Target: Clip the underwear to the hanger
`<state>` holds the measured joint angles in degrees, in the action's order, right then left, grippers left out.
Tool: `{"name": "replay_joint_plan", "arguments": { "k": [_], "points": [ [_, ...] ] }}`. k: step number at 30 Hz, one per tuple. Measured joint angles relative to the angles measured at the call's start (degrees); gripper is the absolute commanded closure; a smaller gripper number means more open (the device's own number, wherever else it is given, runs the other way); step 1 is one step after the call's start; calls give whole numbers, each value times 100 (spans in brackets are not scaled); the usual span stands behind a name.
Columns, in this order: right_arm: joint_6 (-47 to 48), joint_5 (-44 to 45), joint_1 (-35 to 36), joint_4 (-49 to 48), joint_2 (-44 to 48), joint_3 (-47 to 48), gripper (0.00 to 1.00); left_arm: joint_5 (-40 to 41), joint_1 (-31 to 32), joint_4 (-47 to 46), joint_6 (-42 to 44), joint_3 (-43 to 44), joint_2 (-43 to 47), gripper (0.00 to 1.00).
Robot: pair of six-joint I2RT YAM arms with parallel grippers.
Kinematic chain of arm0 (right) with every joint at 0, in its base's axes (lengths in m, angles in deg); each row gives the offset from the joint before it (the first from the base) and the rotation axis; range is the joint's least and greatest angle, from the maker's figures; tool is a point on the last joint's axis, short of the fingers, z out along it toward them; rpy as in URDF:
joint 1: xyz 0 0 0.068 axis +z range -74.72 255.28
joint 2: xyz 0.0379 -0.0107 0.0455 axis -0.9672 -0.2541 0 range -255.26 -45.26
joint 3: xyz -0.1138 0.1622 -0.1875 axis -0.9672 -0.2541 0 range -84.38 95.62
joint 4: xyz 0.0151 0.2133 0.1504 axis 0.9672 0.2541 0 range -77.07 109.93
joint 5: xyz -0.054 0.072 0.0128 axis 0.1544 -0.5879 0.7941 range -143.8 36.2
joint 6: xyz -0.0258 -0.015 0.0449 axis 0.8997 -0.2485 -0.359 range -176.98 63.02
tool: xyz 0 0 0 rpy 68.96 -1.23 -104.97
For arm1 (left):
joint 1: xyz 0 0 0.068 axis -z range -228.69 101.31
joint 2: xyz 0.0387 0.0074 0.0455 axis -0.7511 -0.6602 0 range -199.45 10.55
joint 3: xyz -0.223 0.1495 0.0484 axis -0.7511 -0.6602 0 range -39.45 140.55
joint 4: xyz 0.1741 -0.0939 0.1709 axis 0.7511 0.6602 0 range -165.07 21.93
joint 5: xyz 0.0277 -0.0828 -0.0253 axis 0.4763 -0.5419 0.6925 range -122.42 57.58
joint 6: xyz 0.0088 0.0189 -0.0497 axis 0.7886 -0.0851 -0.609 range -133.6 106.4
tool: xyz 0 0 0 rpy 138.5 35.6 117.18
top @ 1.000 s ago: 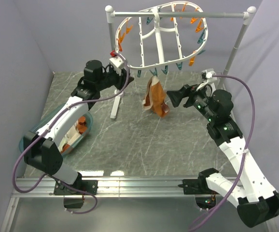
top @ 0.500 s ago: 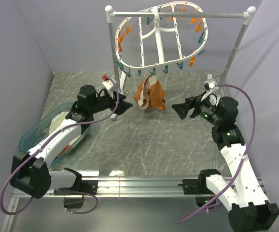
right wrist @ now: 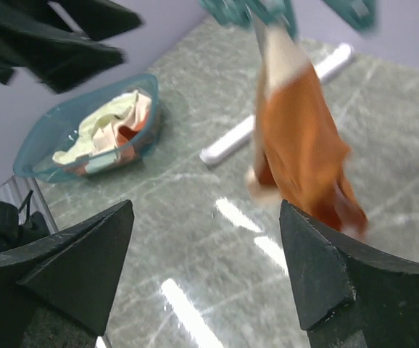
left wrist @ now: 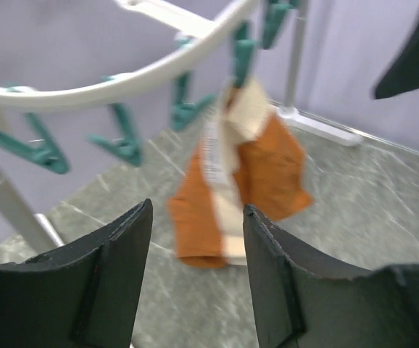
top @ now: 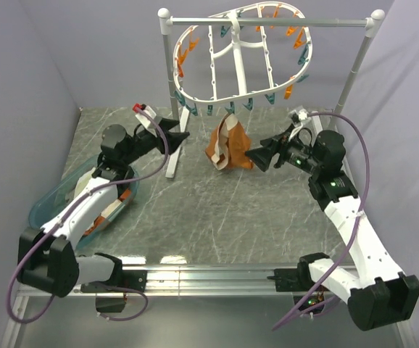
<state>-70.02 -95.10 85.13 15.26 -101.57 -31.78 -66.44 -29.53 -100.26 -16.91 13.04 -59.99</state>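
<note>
The rust-orange underwear [top: 228, 145] with cream trim hangs from a teal clothespin [top: 231, 107] on the front rim of the white oval hanger [top: 238, 54]. It also shows in the left wrist view [left wrist: 246, 174] and the right wrist view [right wrist: 302, 145], hanging free. My left gripper [top: 175, 130] is open and empty, to the left of the underwear and apart from it. My right gripper [top: 256, 156] is open and empty, just right of the underwear's lower edge. Neither gripper touches the cloth.
The hanger hangs on a grey-white pole stand [top: 354, 69] whose foot [top: 173, 156] lies on the table. A teal basin [top: 86, 203] at the left holds pale green-cream and white-and-orange garments; it also shows in the right wrist view [right wrist: 93, 138]. Purple walls close in on both sides.
The left gripper dropped away from the hanger rim, swung toward the table, then rose again left of the underwear. The right gripper backed off, then came close. The underwear swings.
</note>
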Motion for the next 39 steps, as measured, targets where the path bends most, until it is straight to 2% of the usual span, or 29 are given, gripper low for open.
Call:
{"name": "replay_joint_plan", "arguments": {
  "k": [7,11,17,25,39],
  "points": [
    [59,557,793,-470,-420,660,24,-223,-605,-1370,-531,2,-935,43],
    [83,984,1268,-776,-691,876,32,-420,-671,-2000,-765,28,-1388,44],
    [269,1508,1683,-1224,-1209,914,37,-577,-671,-2643,-1123,313,-1714,46],
    [579,1731,2009,-1707,-1749,925,46,-514,-671,-3005,-1467,680,-2020,53],
    [1047,1797,2330,-2382,-2398,1139,50,-417,-669,-2938,-1735,1224,-2516,63]
  ]
}}
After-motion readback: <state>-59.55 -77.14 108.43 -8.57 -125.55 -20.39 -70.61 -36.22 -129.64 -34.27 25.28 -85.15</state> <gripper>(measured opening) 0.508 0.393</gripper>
